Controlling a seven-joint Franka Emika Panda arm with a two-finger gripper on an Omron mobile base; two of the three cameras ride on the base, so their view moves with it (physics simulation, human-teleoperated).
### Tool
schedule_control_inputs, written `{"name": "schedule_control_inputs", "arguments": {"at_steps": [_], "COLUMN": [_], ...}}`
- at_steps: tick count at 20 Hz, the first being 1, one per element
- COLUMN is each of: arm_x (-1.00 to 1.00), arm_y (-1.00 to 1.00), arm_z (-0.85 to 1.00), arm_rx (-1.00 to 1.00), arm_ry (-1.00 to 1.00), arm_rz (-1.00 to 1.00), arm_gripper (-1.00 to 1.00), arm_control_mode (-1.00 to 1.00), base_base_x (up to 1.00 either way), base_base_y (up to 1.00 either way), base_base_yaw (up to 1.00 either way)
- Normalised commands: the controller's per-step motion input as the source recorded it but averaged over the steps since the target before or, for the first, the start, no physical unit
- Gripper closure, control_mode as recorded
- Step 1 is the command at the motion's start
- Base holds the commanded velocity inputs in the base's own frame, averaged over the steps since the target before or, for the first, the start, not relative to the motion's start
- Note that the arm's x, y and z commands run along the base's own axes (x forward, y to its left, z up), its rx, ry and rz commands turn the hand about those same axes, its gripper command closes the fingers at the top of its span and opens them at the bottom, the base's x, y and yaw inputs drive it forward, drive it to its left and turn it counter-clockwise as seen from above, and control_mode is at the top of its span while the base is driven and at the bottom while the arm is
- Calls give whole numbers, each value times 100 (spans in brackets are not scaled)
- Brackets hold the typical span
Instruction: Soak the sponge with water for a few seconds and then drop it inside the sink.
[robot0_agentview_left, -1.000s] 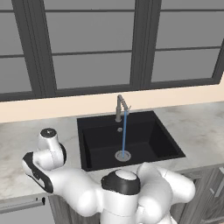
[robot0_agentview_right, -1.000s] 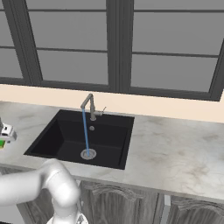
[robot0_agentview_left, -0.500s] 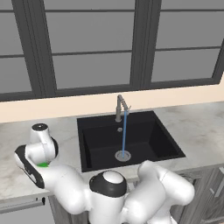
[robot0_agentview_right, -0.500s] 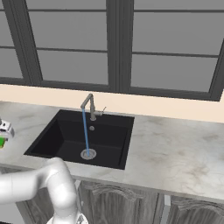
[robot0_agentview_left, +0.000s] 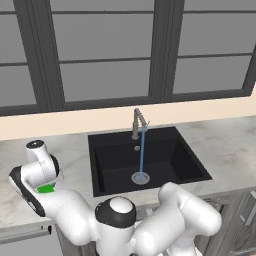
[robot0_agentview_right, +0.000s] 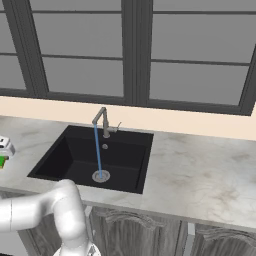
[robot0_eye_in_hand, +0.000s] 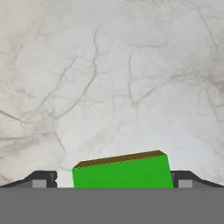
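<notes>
Between the wide-apart fingers (robot0_eye_in_hand: 112, 183) lies the sponge (robot0_eye_in_hand: 122, 171) on the marble counter (robot0_eye_in_hand: 113, 78), ungripped.

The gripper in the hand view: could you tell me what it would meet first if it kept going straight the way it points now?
Most likely the sponge: it lies on the marble counter between the open gripper tips. Just beyond it is the counter itself, though the depth is hard to judge.

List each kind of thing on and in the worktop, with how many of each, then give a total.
Green sponge: 1
Black sink: 1
Grey faucet: 1
Round silver drain: 1
Blue water stream: 1
Total: 5
</notes>
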Motion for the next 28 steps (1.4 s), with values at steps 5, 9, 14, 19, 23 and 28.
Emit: {"name": "schedule_control_inputs", "arguments": {"at_steps": [5, 9, 14, 19, 23, 28], "arm_x": [0, 0, -5, -2, 0, 0], "arm_y": [2, 0, -2, -3, 0, 1], "arm_z": [-43, -66, -67, -27, -4, 0], "arm_rx": [-4, -6, 0, 2, 1, 0], "arm_ry": [0, 2, 9, 8, 2, 1], "arm_rz": [0, 0, 0, 0, 0, 0], "arm_gripper": [-100, -100, -100, 100, 100, 100], "arm_control_mode": [-100, -100, -100, -100, -100, -100], "base_base_x": [0, 0, 0, 0, 0, 0], "base_base_y": [0, 0, 0, 0, 0, 0], "base_base_yaw": [0, 0, 0, 0, 0, 0]}}
